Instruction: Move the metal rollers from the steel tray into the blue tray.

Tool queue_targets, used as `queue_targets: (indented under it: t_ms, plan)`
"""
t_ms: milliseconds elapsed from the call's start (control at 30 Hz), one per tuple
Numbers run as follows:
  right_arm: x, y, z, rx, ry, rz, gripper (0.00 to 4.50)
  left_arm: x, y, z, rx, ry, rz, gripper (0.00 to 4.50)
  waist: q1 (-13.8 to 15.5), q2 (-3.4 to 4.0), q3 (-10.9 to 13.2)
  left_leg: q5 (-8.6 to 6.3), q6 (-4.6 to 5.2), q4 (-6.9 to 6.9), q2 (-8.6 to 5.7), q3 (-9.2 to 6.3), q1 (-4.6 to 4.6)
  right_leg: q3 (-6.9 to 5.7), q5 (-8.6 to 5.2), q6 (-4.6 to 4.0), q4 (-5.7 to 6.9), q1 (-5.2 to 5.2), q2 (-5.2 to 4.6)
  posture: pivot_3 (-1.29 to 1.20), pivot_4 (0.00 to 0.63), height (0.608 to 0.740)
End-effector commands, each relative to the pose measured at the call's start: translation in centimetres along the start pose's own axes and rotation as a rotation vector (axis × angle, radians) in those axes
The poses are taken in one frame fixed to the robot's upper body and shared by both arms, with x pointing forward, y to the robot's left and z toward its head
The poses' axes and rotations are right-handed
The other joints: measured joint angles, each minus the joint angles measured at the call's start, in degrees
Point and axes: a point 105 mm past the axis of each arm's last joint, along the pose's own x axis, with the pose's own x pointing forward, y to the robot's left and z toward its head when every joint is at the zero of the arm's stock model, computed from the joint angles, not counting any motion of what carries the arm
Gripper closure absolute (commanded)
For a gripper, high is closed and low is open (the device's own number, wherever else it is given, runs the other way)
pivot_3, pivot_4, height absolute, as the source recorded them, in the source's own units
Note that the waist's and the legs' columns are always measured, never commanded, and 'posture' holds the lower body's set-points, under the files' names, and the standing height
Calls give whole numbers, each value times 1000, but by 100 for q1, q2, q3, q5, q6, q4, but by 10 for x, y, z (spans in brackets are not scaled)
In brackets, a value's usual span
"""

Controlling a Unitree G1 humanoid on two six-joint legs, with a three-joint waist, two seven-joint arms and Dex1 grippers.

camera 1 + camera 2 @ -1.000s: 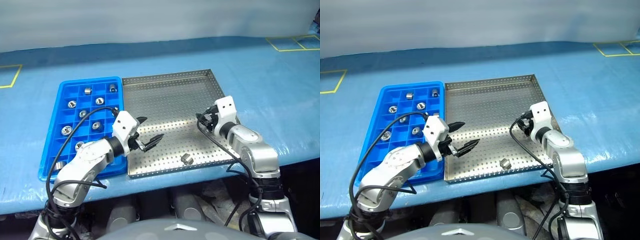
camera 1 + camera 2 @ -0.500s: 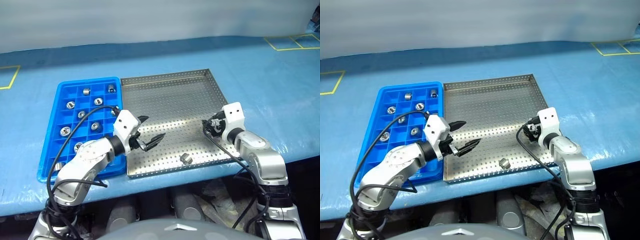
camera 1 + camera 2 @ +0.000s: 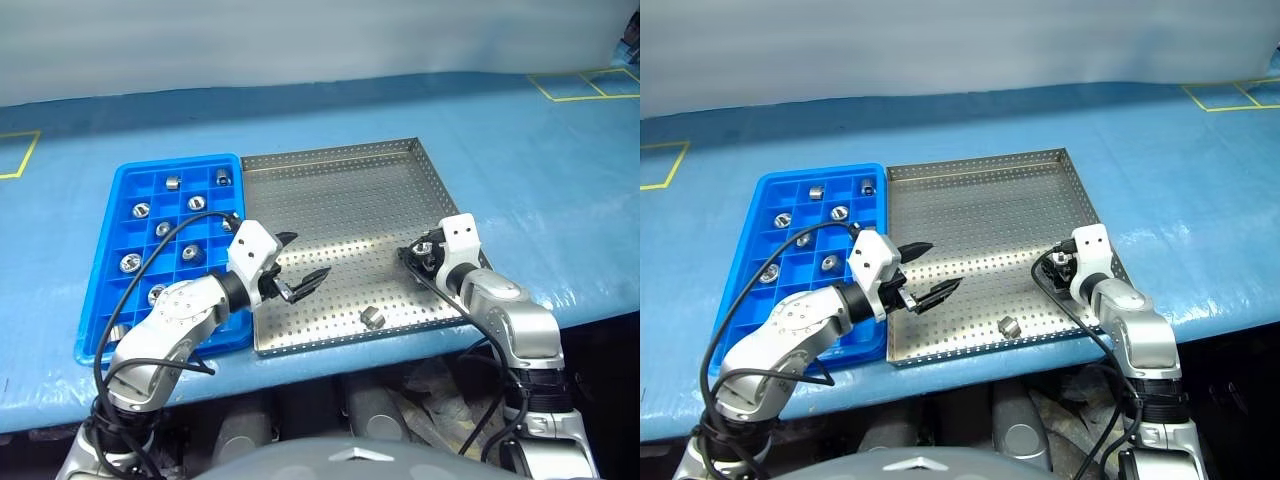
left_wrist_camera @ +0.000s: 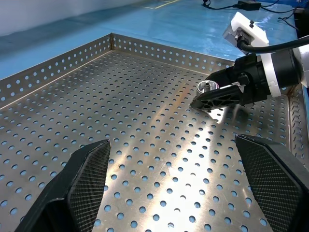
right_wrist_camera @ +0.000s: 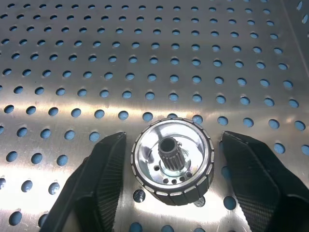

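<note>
Your right gripper (image 5: pixel 169 193) straddles a roller (image 5: pixel 172 159) standing hole-up near the steel tray's (image 3: pixel 340 190) right edge, fingers (image 5: pixel 104 174) apart and not touching it; left gripper (image 3: pixel 296 268) hangs wide open, empty.

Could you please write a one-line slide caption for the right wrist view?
Right gripper straddling an upright metal roller on the perforated steel tray, fingers not yet touching it.
</note>
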Motion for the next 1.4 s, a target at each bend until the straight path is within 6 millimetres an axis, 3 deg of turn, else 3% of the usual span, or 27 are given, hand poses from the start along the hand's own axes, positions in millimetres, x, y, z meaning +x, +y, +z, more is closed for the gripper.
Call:
queue_targets:
  t_ms: [33,100,300,400,500,600,833,1100,1267,1400]
  plan:
    - [-4,-6,8,2,-32,-24,2413,-2,-1,10,33,-33,-3,0,1,0,0,0,0,0,0,0,0,0,0,0,0,0,0,-232,150,740]
    - [-4,-6,9,-4,-38,-26,2736,-2,-1,10,34,-34,-5,0,1,0,0,0,0,0,0,0,0,0,0,0,0,0,0,-234,150,740]
    - [-5,-3,17,-22,-69,-24,2736,-2,-1,11,35,-34,-9,0,-1,0,0,0,0,0,0,1,0,1,0,0,0,0,0,-236,150,740]
    - [-3,10,29,-44,-112,28,2736,-3,-2,11,27,-40,-8,0,-7,0,0,0,0,0,0,1,0,1,0,0,0,0,0,-226,150,740]
    - [-1,31,49,-69,-175,118,2736,-8,-1,14,8,-58,6,0,-29,1,0,0,0,0,1,1,0,1,0,0,1,-1,0,-202,150,740]
    - [4,69,74,-123,-252,271,2736,-23,5,12,14,-38,67,0,-79,-1,2,0,0,-1,3,1,1,3,0,0,4,-3,4,-165,150,740]
    - [10,149,107,-211,-339,578,2736,-66,7,4,21,46,190,0,118,-9,6,1,-4,-5,8,-6,1,-2,-3,-8,10,-9,4,-62,150,740]
    - [0,217,107,-314,-343,884,2736,-114,-8,-3,-12,133,273,0,607,-14,9,-1,-4,-10,3,-14,-1,-29,-15,-30,4,-9,-22,79,150,740]
    - [-4,238,96,-350,-311,988,2736,-127,-15,-4,-56,132,280,0,803,-15,9,0,-8,-11,0,-36,-2,-75,-34,-61,-3,-2,-64,119,150,740]
    - [-2,244,90,-359,-291,1014,2736,-126,-21,-4,-88,120,269,0,879,-13,10,6,-19,-12,-2,-45,-3,-88,-35,-69,-6,3,-59,124,150,740]
